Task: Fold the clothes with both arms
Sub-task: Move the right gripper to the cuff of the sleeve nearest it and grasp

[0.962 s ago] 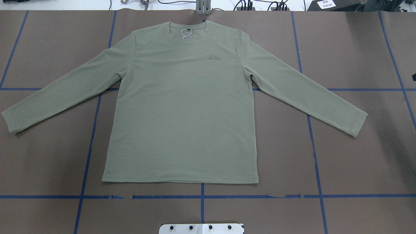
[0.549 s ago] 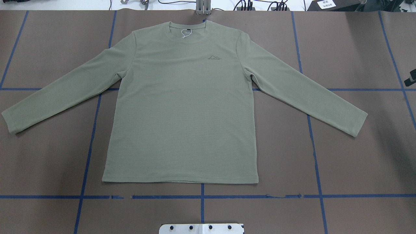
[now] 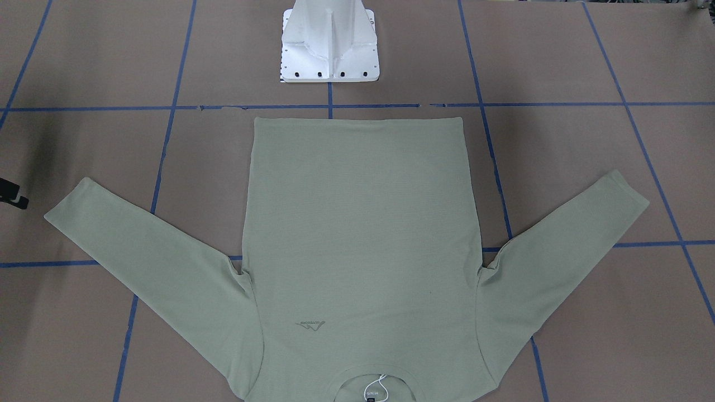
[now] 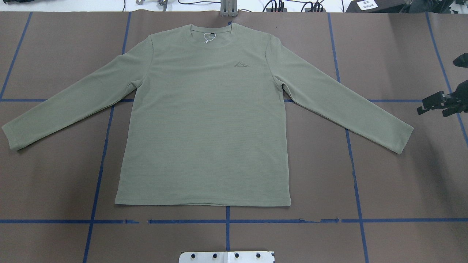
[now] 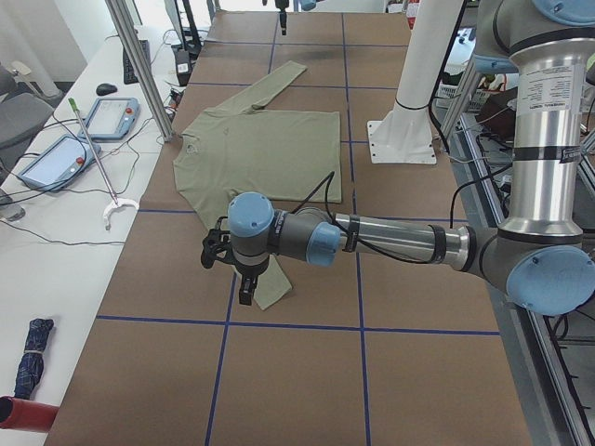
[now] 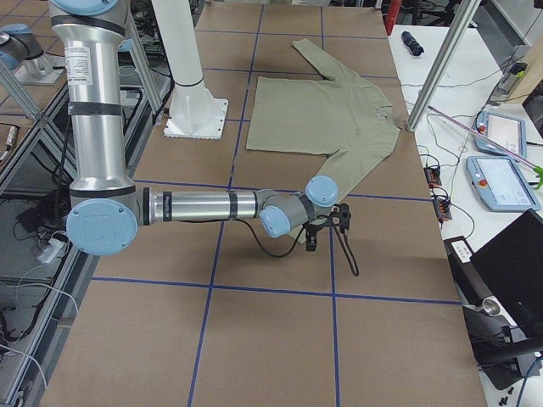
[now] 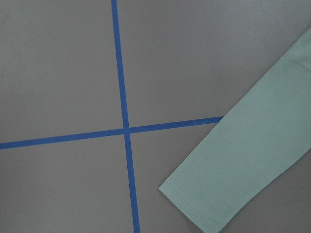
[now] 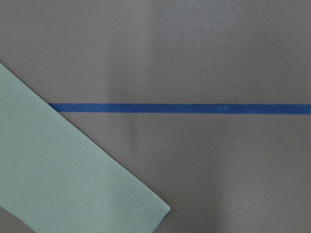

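Shirt (image 4: 204, 120) lies flat, sleeves spread. Your right gripper (image 4: 437, 104) hovers just beyond one cuff, apparently empty; left gripper (image 5: 244, 288) likewise. You cannot tell how open either is.

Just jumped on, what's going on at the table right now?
Folding has not begun. The shirt lies flat on the table, front up, collar away from the robot, both sleeves spread out. Neither arm holds anything. The right gripper hovers just beyond the right cuff, clear of the cloth. The left gripper hangs near the left cuff. Whether either gripper is open cannot be told.
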You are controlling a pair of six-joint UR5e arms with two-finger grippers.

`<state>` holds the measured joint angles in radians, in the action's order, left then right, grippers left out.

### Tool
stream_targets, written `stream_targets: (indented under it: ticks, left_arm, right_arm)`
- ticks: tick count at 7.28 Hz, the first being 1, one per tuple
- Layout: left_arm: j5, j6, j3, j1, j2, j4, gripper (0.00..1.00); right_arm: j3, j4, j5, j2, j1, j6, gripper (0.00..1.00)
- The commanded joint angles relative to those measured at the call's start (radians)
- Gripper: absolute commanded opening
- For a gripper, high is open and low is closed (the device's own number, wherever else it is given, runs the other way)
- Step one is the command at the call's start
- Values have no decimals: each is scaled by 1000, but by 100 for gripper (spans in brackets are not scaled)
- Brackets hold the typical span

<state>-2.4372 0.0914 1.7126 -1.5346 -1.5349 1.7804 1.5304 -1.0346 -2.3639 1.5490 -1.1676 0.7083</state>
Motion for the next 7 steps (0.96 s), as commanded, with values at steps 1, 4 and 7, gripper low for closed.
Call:
stream_targets:
  ticks: [1, 4, 7]
  left_arm:
    - [-6, -2, -10, 1, -4, 45, 100]
    - [-5, 1, -14, 1, -1, 57, 100]
    - [-5, 1, -13, 1, -1, 56, 100]
  right_arm:
    - [-6, 212, 129, 16, 103, 422, 100]
    - [-62, 240, 132, 37, 106, 491, 93]
    - [-95, 240, 124, 37, 114, 493, 80]
